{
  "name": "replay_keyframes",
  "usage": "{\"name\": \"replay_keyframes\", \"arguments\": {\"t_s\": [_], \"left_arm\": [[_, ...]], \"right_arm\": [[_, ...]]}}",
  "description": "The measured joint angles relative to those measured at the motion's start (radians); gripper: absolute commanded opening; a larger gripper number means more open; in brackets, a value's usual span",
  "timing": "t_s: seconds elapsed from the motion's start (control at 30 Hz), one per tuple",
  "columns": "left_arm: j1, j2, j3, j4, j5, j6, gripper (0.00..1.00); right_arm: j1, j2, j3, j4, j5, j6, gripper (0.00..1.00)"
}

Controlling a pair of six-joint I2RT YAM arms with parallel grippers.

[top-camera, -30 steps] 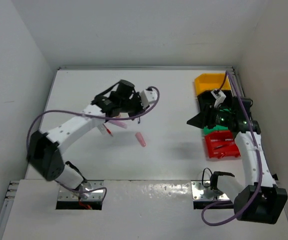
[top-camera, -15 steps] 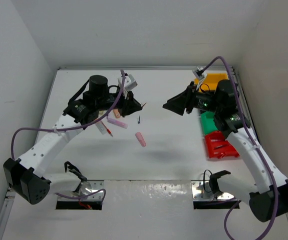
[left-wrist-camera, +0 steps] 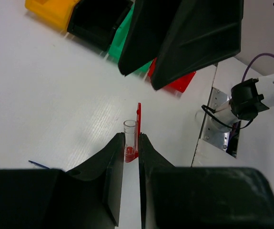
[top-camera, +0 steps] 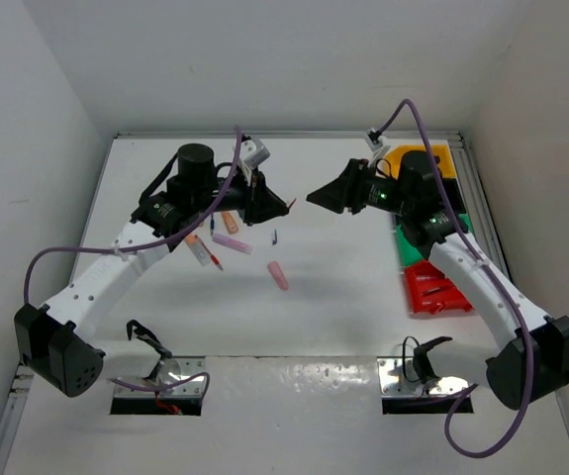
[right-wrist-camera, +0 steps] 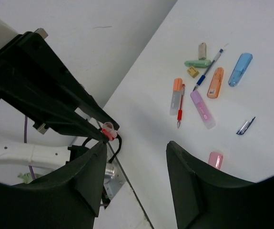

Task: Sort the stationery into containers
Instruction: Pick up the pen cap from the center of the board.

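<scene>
My left gripper [left-wrist-camera: 131,144] is shut on a small clear-and-red pen cap [left-wrist-camera: 131,140], held in the air above the table. My right gripper [right-wrist-camera: 136,145] stands open with nothing between its fingers. In the top view it [top-camera: 314,196] faces the left gripper [top-camera: 286,206] tip to tip, a short gap apart. Loose stationery lies below: a red pen [right-wrist-camera: 179,107], a lilac marker [right-wrist-camera: 202,109], orange markers [right-wrist-camera: 216,82], a blue marker [right-wrist-camera: 240,69], a blue pen [right-wrist-camera: 207,70] and a pink piece [top-camera: 278,275]. The yellow [left-wrist-camera: 51,9], black [left-wrist-camera: 101,19], green [left-wrist-camera: 122,40] and red [left-wrist-camera: 179,83] containers line the right side.
A small dark blue pen cap [top-camera: 274,237] lies alone mid-table. A green piece [right-wrist-camera: 197,63] and a beige piece [right-wrist-camera: 202,50] sit with the pile. White walls close the table at the back and sides. The arm mounts [top-camera: 418,371] stand at the near edge.
My right gripper has swung left from over the containers to the table's middle. The left arm has turned so the held cap points at it.
</scene>
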Motion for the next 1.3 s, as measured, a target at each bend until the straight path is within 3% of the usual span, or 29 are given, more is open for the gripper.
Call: {"name": "replay_keyframes", "arguments": {"t_s": [0.8,1.3], "left_arm": [[0.000,0.026,0.001,0.014,-0.002,-0.027,0.00],[0.000,0.053,0.022,0.023,-0.002,-0.036,0.00]], "right_arm": [[0.078,0.089,0.078,0.035,0.061,0.076,0.47],[0.103,0.107,0.078,0.032,0.063,0.095,0.36]]}}
